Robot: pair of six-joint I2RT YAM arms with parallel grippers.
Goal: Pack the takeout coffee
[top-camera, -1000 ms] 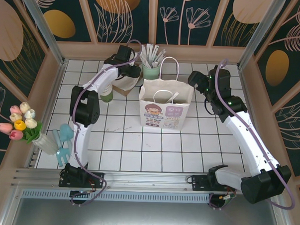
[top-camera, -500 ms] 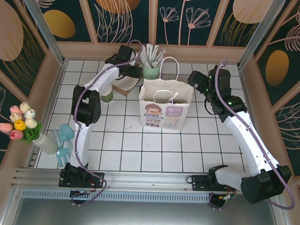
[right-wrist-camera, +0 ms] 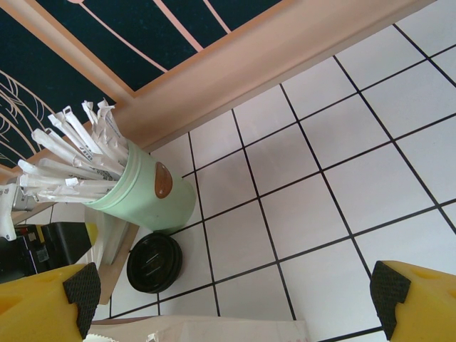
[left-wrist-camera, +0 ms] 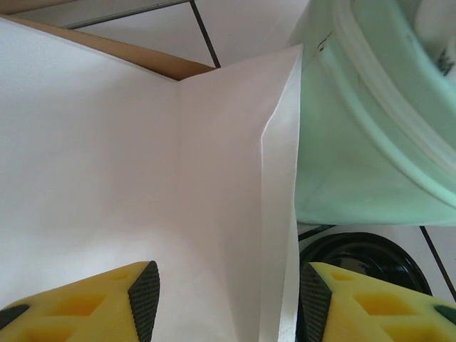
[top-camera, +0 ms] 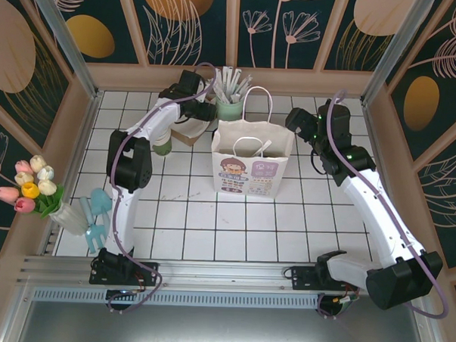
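Paper bag (top-camera: 251,166) upright mid-desk. Left gripper (left-wrist-camera: 228,299): jaws half spread astride a white paper fold (left-wrist-camera: 214,178). Right gripper (right-wrist-camera: 235,287): jaws spread wide, farther off. Mint holder (right-wrist-camera: 153,189) at back. Green cup (top-camera: 162,145) stands beside the left arm. Black lid (left-wrist-camera: 363,253) lies flat at the holder's foot, just right of the left jaws, so the left arm is nearer.

1. The right gripper (right-wrist-camera: 235,288) is holding its jaws spread wide, one yellow finger (right-wrist-camera: 43,303) sitting at 8 o'clock of the picture and the other at 4 o'clock, with white tiles showing between them.
2. The black lid (right-wrist-camera: 154,262) is lying flat on the white tiled table (right-wrist-camera: 299,214) at 7 o'clock.
3. The mint green holder (right-wrist-camera: 146,196) is standing just beside the lid, at its 12 o'clock, its wrapped white sticks (right-wrist-camera: 68,153) fanning out toward 10 o'clock.
4. A wooden rail (right-wrist-camera: 285,64) is running along the tiles' far edge from 9 o'clock to 1 o'clock.
5. A white paper bag (right-wrist-camera: 214,331) is showing its rim at 6 o'clock.
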